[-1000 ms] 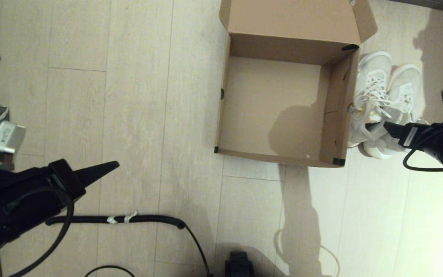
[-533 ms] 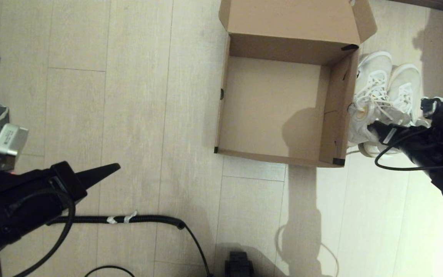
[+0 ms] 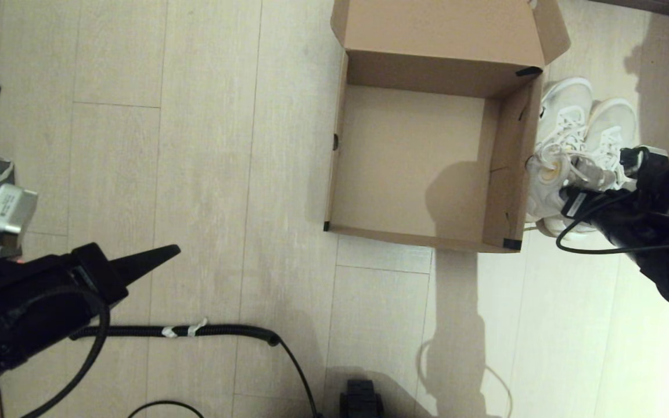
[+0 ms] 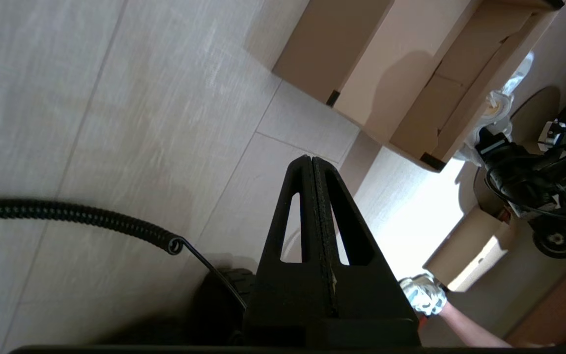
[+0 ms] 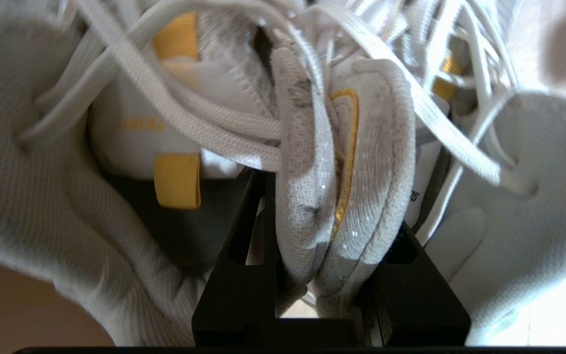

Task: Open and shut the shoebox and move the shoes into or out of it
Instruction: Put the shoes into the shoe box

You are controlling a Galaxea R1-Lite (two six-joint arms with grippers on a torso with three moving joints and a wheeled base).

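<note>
Our right gripper pinches both sneakers' inner collars together; the open shoebox lies immediately left. Left gripper, fingers pressed together, is parked.

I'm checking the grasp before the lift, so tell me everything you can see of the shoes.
The shoes are a pair of white mesh lace-up sneakers with loose white laces, off-white soles and yellow tabs inside. They sit side by side on the floor, against the outer right wall of the open, empty shoebox, toes pointing away from the robot. The right gripper is shut on their two inner collar walls, pinched together.
</note>
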